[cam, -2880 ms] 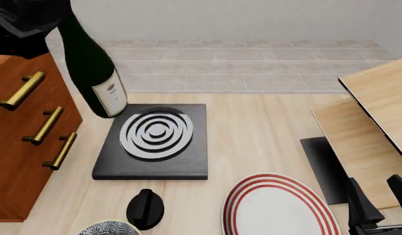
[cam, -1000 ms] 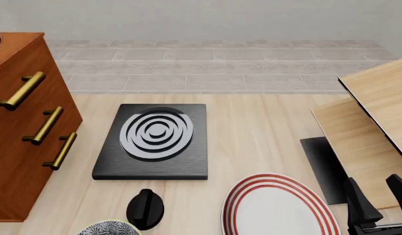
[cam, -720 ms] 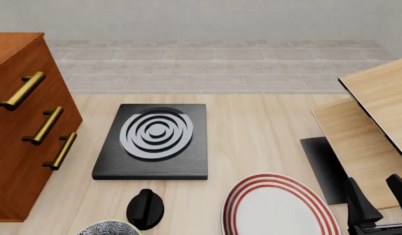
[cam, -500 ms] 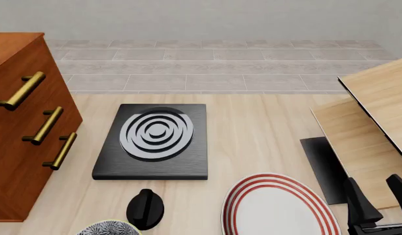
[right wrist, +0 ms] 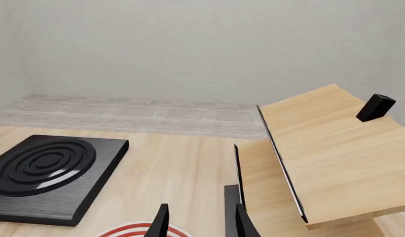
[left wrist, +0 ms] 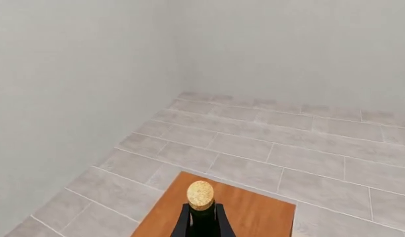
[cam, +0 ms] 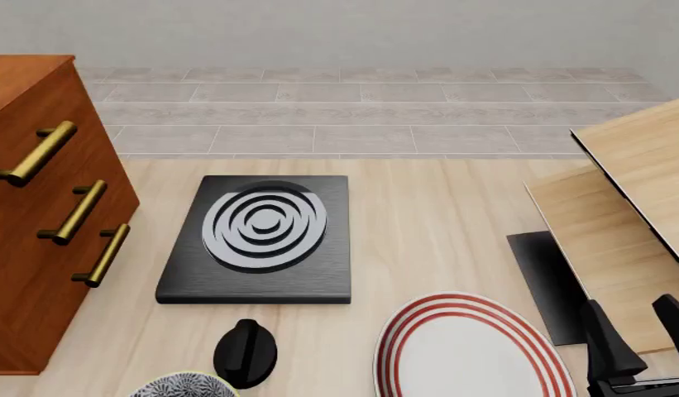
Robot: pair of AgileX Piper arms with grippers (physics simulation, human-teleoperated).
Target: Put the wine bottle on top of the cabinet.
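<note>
Wine bottle (left wrist: 202, 207): seen only in the left wrist view, cork top and dark neck upright over the reddish-brown top of the cabinet (left wrist: 255, 215); its base is out of sight, so contact with that top cannot be confirmed. Left gripper (left wrist: 202, 224): dark fingers (left wrist: 183, 223) flank the bottle neck on both sides; whether they clamp it or stand free of it cannot be told. Cabinet in the front view (cam: 31, 248): left of the hob, three brass bar handles (cam: 77, 212) on its front, its top mostly cropped, no bottle visible there. Induction hob (cam: 259, 238): black slab with silver concentric rings, landmark for this entry, lying flat on the light-wood table (cam: 427, 223). Black knob-shaped object (cam: 246, 353): just nearer the camera than the hob. Patterned bowl rim (cam: 183, 385): beside that knob, at the frame edge. Red-ringed white plate (cam: 471, 351): right of the knob, nearer than the hob. Pale wooden panels (cam: 637, 190): well right of the hob, tilted, with a black base. Right gripper (cam: 643, 335): right of the plate, fingers spread apart and empty.
</note>
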